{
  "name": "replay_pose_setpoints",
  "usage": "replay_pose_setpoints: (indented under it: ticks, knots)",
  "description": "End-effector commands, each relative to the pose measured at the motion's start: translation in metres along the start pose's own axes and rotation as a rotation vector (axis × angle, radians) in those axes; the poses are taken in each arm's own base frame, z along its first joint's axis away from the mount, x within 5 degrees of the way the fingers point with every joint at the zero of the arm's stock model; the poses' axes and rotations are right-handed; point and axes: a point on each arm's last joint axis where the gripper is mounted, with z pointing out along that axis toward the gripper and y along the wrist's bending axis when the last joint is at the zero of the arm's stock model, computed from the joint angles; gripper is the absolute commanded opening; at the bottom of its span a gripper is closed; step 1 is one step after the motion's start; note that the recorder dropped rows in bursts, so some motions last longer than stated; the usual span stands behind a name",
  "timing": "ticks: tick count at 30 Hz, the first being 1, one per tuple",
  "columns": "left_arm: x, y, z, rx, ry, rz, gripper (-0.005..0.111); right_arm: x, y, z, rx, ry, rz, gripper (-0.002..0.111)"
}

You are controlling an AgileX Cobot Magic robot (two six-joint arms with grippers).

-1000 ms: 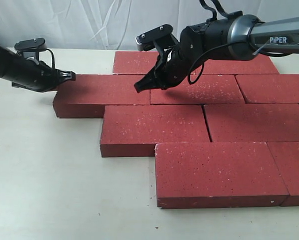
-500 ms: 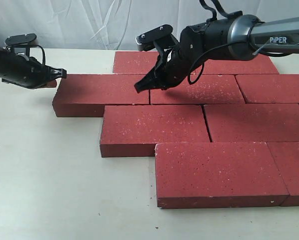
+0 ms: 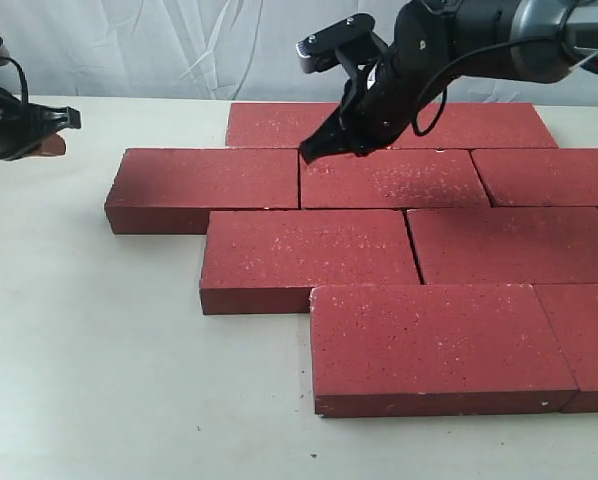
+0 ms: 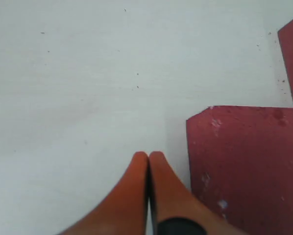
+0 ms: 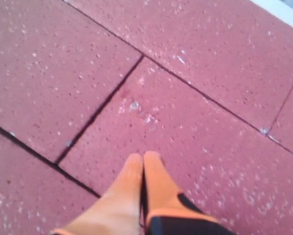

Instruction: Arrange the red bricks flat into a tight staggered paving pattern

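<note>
Several dark-red bricks [image 3: 309,245] lie flat in staggered rows that touch, from the table's middle to the right edge. The leftmost brick [image 3: 204,185] ends the second row; its corner [image 4: 239,161] shows in the left wrist view. My left gripper [image 3: 67,118] is shut and empty at the far left, above bare table and apart from that brick; its orange fingertips [image 4: 149,155] are pressed together. My right gripper [image 3: 307,155] is shut and empty just above the seam between two second-row bricks; in the right wrist view its tips [image 5: 143,157] hover over a speckled brick [image 5: 195,147].
The pale table [image 3: 99,350] lies bare to the left and in front of the bricks. A white curtain [image 3: 159,45] hangs behind. The right arm [image 3: 449,50] reaches over the back row of bricks.
The left gripper has drawn back leftward, away from the leftmost brick's end. The right gripper has risen and shifted back and right over the second row.
</note>
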Motion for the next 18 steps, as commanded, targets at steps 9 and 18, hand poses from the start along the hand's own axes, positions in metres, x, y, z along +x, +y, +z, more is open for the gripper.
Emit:
replay_pose_setpoints:
  ticks: [9,18]
  knots:
    - [0.012,-0.063,-0.065,0.112,-0.036,0.003,0.0,0.034,-0.063,-0.046,-0.073,0.238,0.192,-0.001]
    - [0.015,-0.061,-0.132,-0.129,0.038,0.183,0.0,0.062,-0.128,-0.117,0.046,0.179,0.364,-0.001]
